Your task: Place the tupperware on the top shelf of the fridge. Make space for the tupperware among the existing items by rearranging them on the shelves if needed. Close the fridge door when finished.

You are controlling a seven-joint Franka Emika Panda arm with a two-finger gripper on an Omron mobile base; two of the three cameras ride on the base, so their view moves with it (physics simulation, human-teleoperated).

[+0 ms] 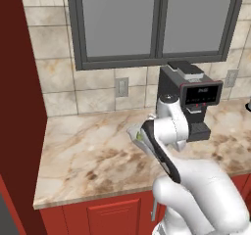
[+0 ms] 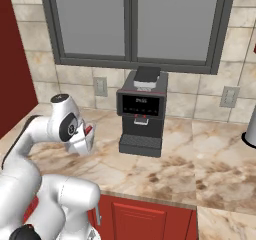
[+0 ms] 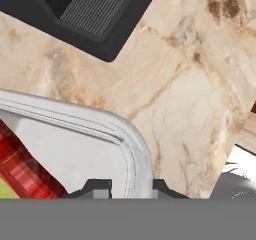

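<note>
My gripper (image 3: 131, 189) is pinched tight on the rim of the tupperware (image 3: 70, 144), one finger inside the wall and one outside. The tub sits low on the marble counter (image 1: 88, 155), just to the left of the black coffee machine (image 2: 142, 114), whose drip grille lies beyond the tub's corner in the hand view. From my hand the tub spreads away to one side, its red and green food showing through the clear floor, so I judge I am holding one edge rather than the middle. Its weight will hang off to that side when I lift. The fridge is nowhere ahead of me, so I judge the carry calls for a lift straight up and then a turn away from this counter.
</note>
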